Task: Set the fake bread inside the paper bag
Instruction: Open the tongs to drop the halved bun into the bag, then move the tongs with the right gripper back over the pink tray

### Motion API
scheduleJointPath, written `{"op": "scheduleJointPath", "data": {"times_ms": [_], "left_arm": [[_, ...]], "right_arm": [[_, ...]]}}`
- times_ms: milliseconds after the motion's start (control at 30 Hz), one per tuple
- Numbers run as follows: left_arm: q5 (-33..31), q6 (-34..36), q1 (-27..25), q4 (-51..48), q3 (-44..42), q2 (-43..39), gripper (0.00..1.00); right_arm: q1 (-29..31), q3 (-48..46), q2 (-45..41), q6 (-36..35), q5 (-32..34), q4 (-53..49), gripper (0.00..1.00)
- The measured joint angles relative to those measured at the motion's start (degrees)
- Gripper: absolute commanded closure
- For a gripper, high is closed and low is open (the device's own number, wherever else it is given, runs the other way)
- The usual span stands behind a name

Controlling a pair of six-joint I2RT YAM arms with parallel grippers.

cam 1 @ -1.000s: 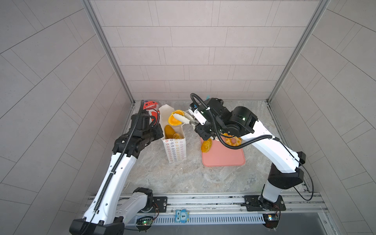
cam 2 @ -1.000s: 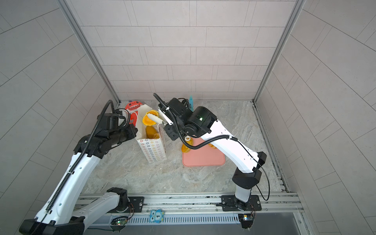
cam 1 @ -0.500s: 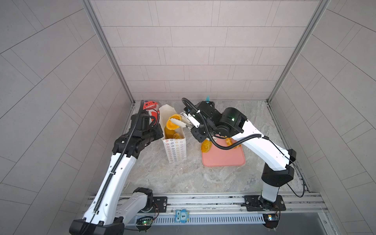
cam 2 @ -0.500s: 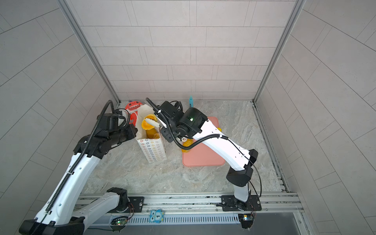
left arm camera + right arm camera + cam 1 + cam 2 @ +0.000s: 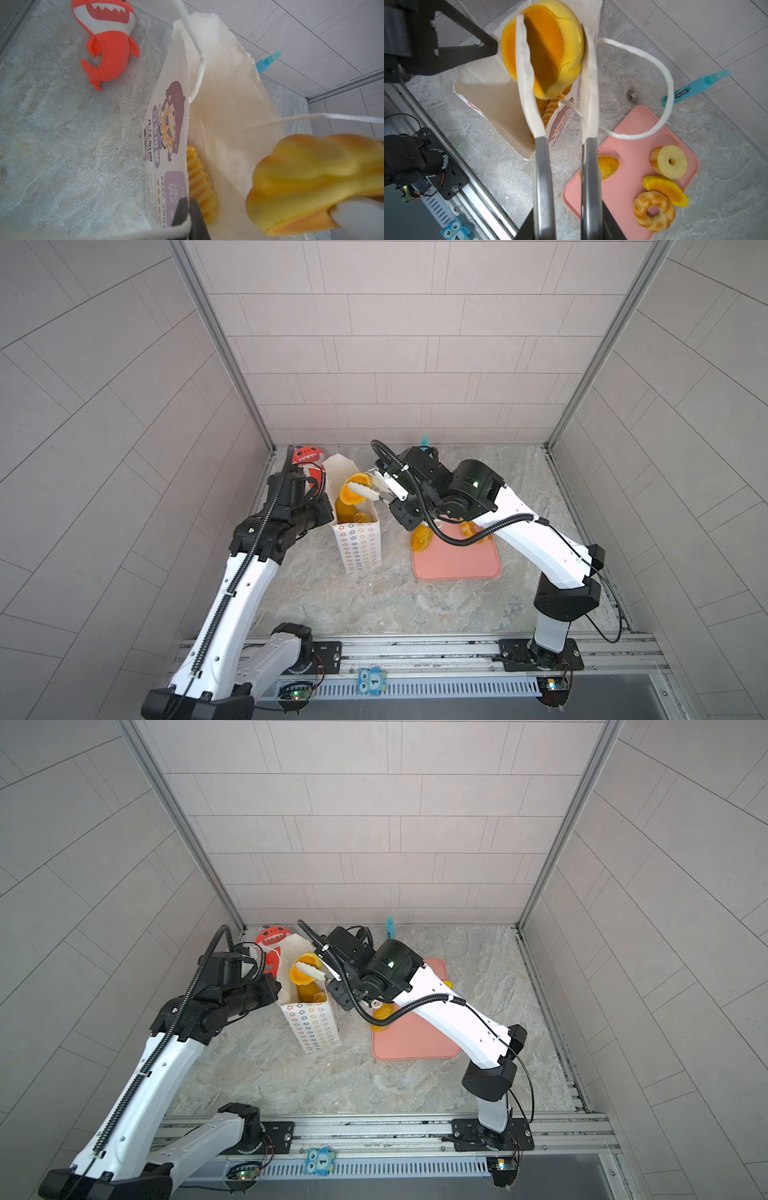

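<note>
Pinching 1 bun, right gripper hovers over paper bag.

The back wall is faced with large pale-grey rectangular tiles in level courses, and on the side walls the same tiles run on a slant. Silver aluminium posts stand in both back corners. The floor is grey-beige, marble-patterned and darkly veined. The light is soft and even, and shadows are faint.
</note>
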Motion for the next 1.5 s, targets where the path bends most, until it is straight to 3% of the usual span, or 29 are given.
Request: {"op": "scheduleJointPath", "data": {"times_ms": [267,1100,1500], "left_arm": [[-0.04,0.00,0.00,-0.02,-0.26,-0.31,0.94],[-0.20,0.00,0.00,-0.04,-0.28,-0.46,0.93],[-0.20,0.02,0.00,-0.04,-0.28,-0.46,0.94]], "right_arm": [[0.04,0.00,0.00,-0.11,0.26,0.04,0.55],[0.22,3.15,-0.37,-0.70,3.76,0.07,0.57],[-2.67,2.64,-5.81,-1.46,8.28,0.44,0.57]]}}
